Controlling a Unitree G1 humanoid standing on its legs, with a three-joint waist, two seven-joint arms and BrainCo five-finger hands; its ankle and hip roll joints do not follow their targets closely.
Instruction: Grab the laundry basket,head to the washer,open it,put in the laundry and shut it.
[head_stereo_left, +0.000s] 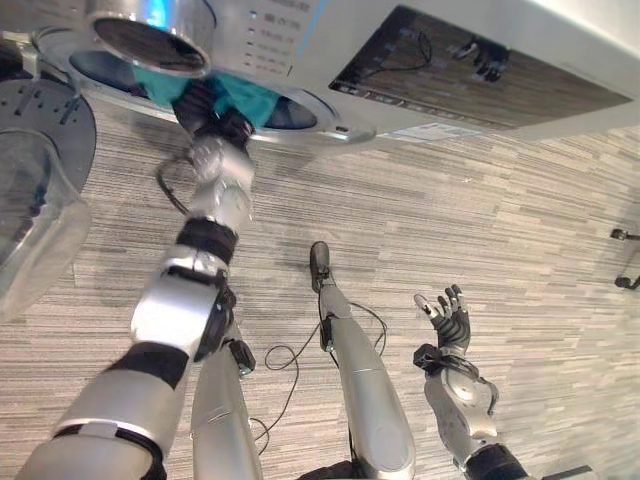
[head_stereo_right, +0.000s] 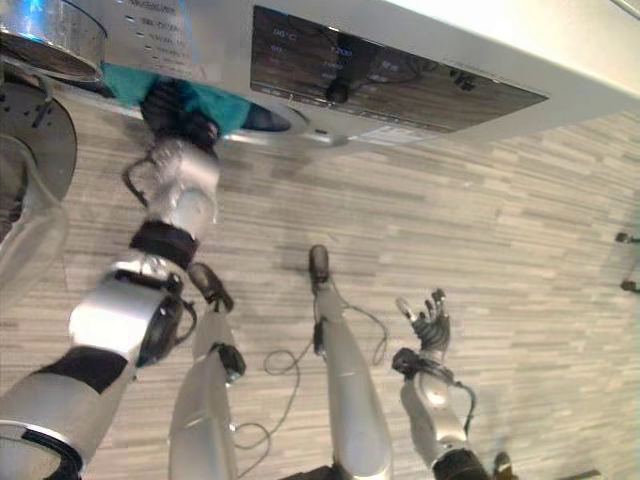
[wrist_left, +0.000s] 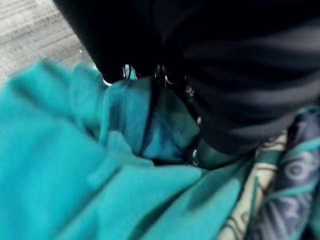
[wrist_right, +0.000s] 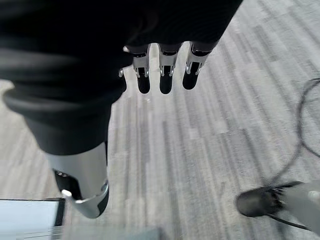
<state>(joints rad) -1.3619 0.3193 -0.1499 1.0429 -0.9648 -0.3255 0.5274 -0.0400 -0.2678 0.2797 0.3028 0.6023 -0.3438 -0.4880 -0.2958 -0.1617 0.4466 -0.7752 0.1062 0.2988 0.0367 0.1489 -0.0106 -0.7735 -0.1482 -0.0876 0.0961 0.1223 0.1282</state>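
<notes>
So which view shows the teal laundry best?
The left wrist view: the teal laundry is seen close up around the left hand. Both eye views show just a teal patch at the washer opening.

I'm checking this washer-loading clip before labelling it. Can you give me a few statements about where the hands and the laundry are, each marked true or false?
1. The left hand is at the washer's round opening, in among teal laundry. True.
2. The right hand is holding a piece of laundry. False: it hangs over the bare floor with straight fingers and nothing in it.
3. The washer door is shut. False: it is swung open to the robot's left, and cloth shows in the opening.
4. Beside the teal cloth there is a patterned cloth. True, in the left wrist view.
</notes>
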